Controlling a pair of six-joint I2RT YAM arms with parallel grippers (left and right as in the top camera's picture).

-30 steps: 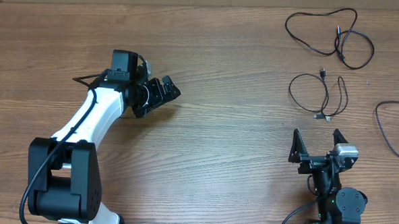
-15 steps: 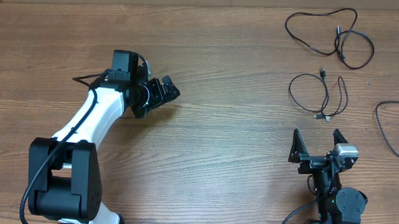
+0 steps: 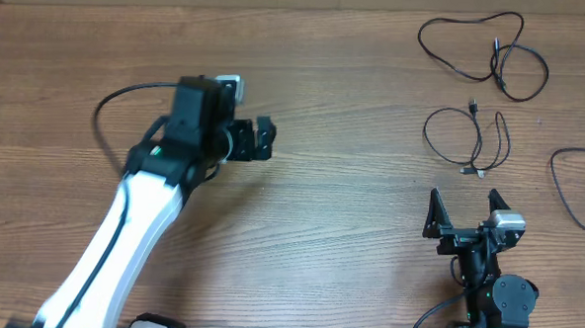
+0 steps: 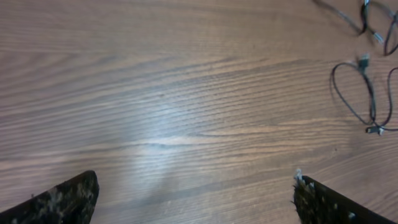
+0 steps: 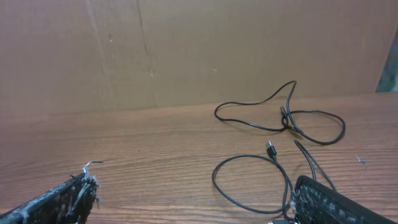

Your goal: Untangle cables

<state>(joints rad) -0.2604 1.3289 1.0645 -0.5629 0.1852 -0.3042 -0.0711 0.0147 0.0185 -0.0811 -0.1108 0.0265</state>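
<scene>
Three thin black cables lie apart at the table's right side: a large loop [image 3: 485, 49] at the back, a smaller loop [image 3: 467, 140] in front of it, and a third [image 3: 573, 186] at the right edge. The back loop [image 5: 280, 118] and the smaller loop [image 5: 249, 183] show in the right wrist view; the smaller loop [image 4: 367, 93] shows in the left wrist view. My left gripper [image 3: 259, 140] is open and empty over bare wood left of centre, and its view [image 4: 196, 196] shows only wood between the fingers. My right gripper [image 3: 463, 213] is open and empty just in front of the smaller loop.
A brown cardboard wall [image 5: 186, 50] stands behind the far table edge. The left arm's own thick black wire [image 3: 112, 107] arcs out to the left of the wrist.
My left arm has lifted up, its gripper shifting slightly right and turning. Its thick wire now loops out wider. The right arm and the cables have not moved.
</scene>
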